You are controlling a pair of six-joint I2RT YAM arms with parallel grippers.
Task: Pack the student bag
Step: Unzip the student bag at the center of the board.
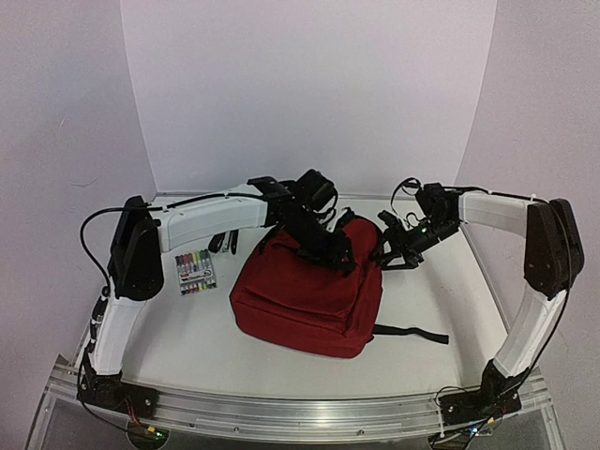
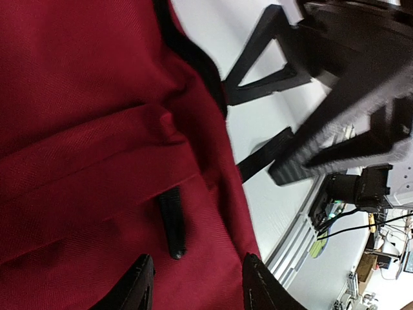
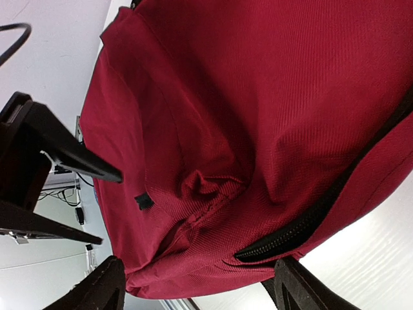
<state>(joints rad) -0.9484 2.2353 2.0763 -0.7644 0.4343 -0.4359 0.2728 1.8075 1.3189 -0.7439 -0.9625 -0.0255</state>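
The white table (image 1: 431, 309) carried everything. The bag (image 1: 305, 291), dark red, lay flat near the middle of it, between the two arms, with its top toward the far wall and its bottom toward the arm bases.

The left arm (image 1: 206, 217) reached across from the left side, and the right arm (image 1: 539, 281) bent in from the right side. Both ended at the far part of the bag.

The left gripper (image 1: 342, 259) was over the top of the bag, pointing down at the fabric. In the left wrist view its two fingers (image 2: 139, 287) stood apart, with red cloth between them and nothing pinched. Whether the tips touched the cloth I could not tell.

The right gripper (image 1: 389, 255) was at the far right corner of the bag, just beside the left one. In the right wrist view its fingers (image 3: 106, 287) were also spread wide, with the bag's edge between them, and they held nothing.

A pack of markers (image 1: 195, 273) lay on the table left of the bag, apart from it. A black strap (image 1: 412, 332) ran from the bag's near right corner out to the right, flat on the table.

A black zipper (image 3: 303, 223) ran along one edge of the bag. A small black zip pull (image 2: 173, 223) lay on the red fabric, just ahead of the left gripper's fingers.
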